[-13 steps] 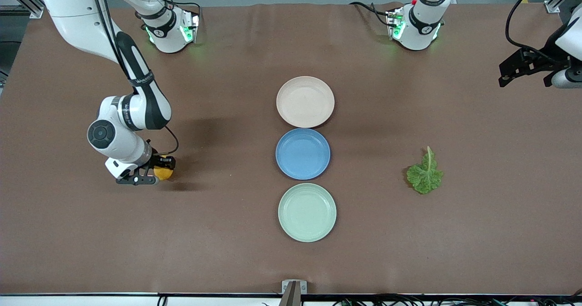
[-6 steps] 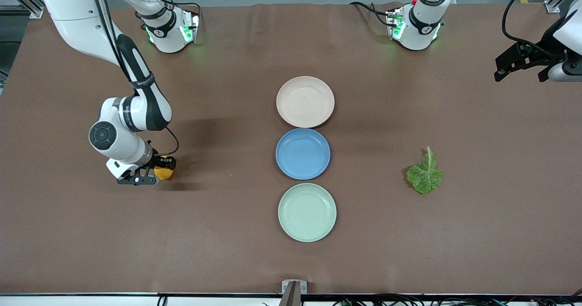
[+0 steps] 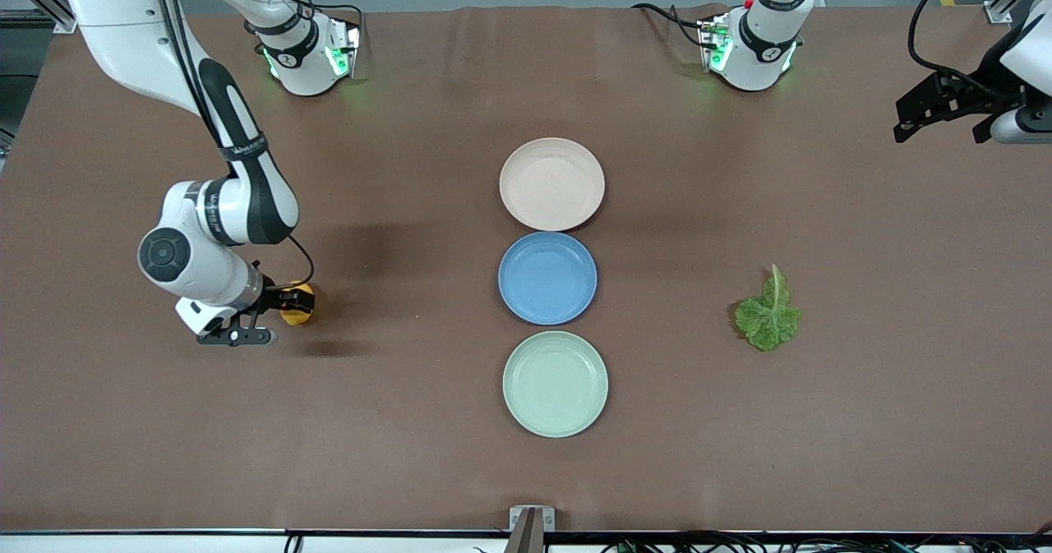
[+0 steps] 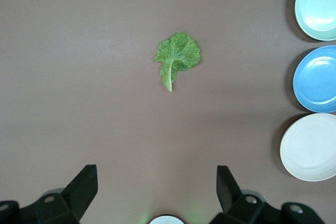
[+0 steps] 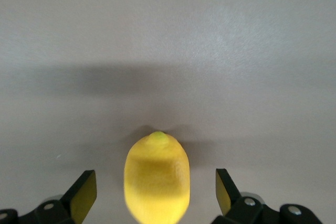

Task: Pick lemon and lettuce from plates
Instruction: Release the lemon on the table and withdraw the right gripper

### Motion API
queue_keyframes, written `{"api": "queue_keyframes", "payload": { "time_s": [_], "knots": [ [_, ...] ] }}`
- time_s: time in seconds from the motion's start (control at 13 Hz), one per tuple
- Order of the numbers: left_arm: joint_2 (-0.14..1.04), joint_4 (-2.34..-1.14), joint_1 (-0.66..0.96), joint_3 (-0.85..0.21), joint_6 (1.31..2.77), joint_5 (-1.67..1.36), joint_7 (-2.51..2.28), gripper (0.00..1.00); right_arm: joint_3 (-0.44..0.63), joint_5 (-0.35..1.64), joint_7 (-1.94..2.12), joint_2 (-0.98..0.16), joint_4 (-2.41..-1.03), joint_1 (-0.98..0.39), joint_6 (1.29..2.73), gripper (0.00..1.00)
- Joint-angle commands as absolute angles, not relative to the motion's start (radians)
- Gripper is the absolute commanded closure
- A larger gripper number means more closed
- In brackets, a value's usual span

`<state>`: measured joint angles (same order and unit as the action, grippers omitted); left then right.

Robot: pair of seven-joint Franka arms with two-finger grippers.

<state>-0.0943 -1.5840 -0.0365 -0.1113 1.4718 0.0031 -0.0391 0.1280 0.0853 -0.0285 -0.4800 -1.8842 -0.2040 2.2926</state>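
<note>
The lemon lies on the bare table toward the right arm's end. My right gripper is open and low around it. In the right wrist view the lemon sits between the spread fingers with a gap on each side. The lettuce lies flat on the table toward the left arm's end. It also shows in the left wrist view. My left gripper is open and empty, high over the table's edge at the left arm's end. The beige-pink plate and the mint plate are empty.
A blue plate lies between the two pale plates, and the three form a row down the table's middle. The left wrist view shows the mint, blue and beige plates at its edge. Both arm bases stand along the back edge.
My right gripper has opened and let go of the lemon, then drawn back a little toward the right arm's end. The lemon stays on the table. The left gripper has shifted slightly.
</note>
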Motion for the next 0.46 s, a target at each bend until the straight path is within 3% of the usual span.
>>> {"api": "queue_keyframes", "payload": {
  "time_s": [0.0, 0.23, 0.38],
  "knots": [
    [-0.114, -1.597, -0.051, -0.124, 1.466, -0.021, -0.041, 0.0, 0.114, 0.072, -0.011, -0.463, -1.694, -0.14, 2.04, 0.0],
    [-0.114, -1.598, -0.049, -0.124, 1.465, -0.021, -0.034, 0.0, 0.115, 0.069, -0.006, -0.442, -1.551, -0.08, 1.826, 0.0],
    [-0.112, -1.597, -0.049, -0.126, 1.466, -0.021, -0.034, 0.0, 0.114, 0.069, 0.058, -0.393, -1.536, -0.039, 1.761, 0.0]
  ]
}}
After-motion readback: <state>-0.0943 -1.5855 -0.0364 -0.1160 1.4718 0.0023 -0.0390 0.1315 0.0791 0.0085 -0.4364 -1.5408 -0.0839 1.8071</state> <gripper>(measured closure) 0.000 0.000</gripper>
